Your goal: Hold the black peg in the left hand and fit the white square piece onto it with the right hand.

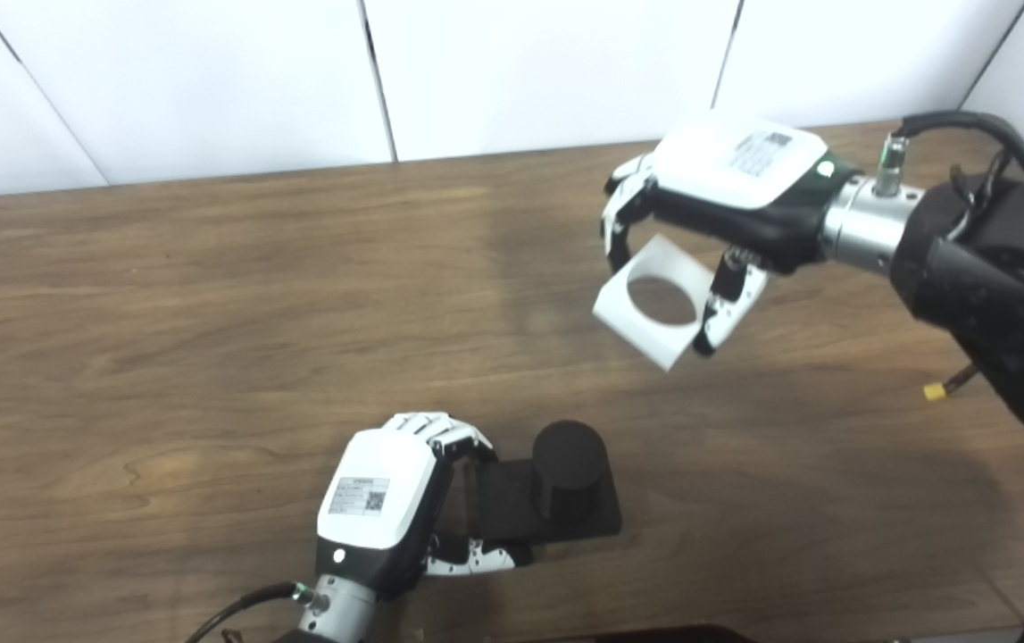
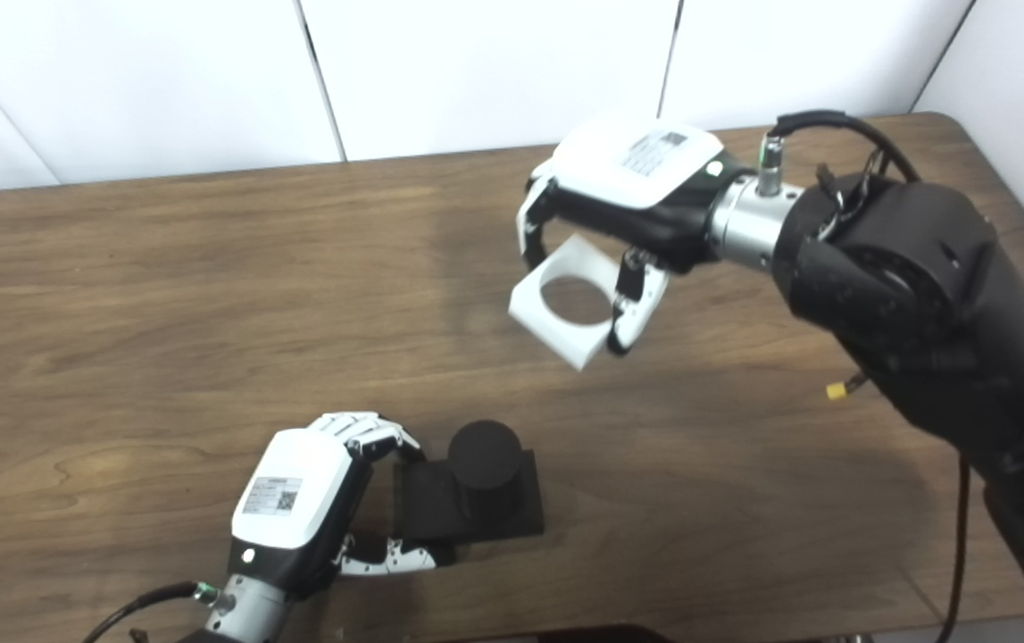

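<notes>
The black peg (image 1: 568,464) is a short round post standing upright on a flat black square base (image 1: 512,509), resting on the wooden table near its front edge. My left hand (image 1: 387,505) is shut on the left side of that base, fingers over the top edge and thumb along the front. The white square piece (image 1: 654,302), with a round hole through its middle, hangs tilted in the air up and to the right of the peg. My right hand (image 1: 717,196) is shut on it, fingers on its far edge and thumb on its right edge.
The brown wooden table (image 1: 208,313) reaches back to white wall panels (image 1: 547,62). A small yellow-tipped part (image 1: 936,391) shows by the right forearm. Black cables (image 1: 967,121) run along the right arm.
</notes>
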Robot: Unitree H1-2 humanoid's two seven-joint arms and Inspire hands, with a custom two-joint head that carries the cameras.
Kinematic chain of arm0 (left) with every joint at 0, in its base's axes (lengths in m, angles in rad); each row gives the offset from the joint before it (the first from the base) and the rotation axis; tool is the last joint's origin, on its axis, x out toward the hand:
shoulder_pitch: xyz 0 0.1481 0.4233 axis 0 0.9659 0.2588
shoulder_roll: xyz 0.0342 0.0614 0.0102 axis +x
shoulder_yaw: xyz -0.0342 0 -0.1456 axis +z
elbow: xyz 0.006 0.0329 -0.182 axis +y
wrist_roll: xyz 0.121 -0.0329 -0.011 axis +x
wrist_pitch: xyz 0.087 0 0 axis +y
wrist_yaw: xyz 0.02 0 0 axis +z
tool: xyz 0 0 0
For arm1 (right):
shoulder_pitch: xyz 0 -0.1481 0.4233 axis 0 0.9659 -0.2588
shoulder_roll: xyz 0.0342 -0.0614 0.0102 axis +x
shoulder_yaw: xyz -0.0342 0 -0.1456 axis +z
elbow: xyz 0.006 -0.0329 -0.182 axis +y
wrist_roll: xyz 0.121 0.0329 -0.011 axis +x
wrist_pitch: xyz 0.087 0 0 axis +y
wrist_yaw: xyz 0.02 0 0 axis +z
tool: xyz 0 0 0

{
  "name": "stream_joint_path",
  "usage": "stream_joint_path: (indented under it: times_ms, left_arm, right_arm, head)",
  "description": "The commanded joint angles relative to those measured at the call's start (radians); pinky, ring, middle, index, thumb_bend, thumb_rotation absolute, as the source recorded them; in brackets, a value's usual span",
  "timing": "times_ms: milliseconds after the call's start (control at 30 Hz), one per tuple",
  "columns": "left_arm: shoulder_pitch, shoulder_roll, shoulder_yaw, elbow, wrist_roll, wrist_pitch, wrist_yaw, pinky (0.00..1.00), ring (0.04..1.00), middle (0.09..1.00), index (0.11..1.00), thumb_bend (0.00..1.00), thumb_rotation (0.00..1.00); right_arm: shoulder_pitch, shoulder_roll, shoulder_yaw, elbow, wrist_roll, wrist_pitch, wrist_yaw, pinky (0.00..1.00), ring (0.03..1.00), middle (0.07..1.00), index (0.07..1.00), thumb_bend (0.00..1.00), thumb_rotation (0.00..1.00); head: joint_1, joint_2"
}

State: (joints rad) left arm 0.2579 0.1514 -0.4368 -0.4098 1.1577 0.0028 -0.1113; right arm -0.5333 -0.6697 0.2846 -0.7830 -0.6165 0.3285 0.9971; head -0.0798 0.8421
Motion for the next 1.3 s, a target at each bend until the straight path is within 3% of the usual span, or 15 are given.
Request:
stream_joint_path:
  times_ms: [0,267,633,933,1267]
  left_arm:
    - [-0.007,-0.008,-0.016,0.025,0.038,0.006,-0.019,0.78,0.767,0.696,0.485,0.52,0.05]
    - [-0.018,-0.012,-0.025,0.022,0.043,0.023,-0.030,0.78,0.770,0.697,0.485,0.52,0.05]
    - [-0.026,-0.017,-0.033,0.014,0.051,0.036,-0.042,0.79,0.771,0.696,0.485,0.52,0.05]
    - [-0.028,-0.020,-0.033,0.009,0.050,0.040,-0.050,0.79,0.774,0.699,0.485,0.52,0.05]
    - [-0.027,-0.024,-0.037,0.005,0.051,0.043,-0.049,0.79,0.773,0.698,0.485,0.52,0.05]
  right_arm:
    - [-0.048,0.004,-0.022,-0.050,0.019,0.035,0.014,0.83,0.859,0.736,0.483,0.52,0.13]
    - [-0.073,0.070,0.005,-0.149,0.024,0.095,0.094,0.83,0.847,0.728,0.482,0.52,0.13]
    - [-0.062,0.124,0.043,-0.165,0.001,0.095,0.149,0.83,0.852,0.732,0.482,0.52,0.13]
    - [-0.018,0.150,0.095,-0.119,-0.041,0.018,0.129,0.83,0.856,0.734,0.482,0.52,0.13]
    - [0.033,0.173,0.085,-0.070,-0.077,-0.053,0.094,0.86,0.863,0.731,0.482,0.52,0.13]
  head:
    - [-0.002,0.004]
    - [0.004,0.014]
    - [0.010,0.027]
    - [0.015,0.030]
    - [0.019,0.033]
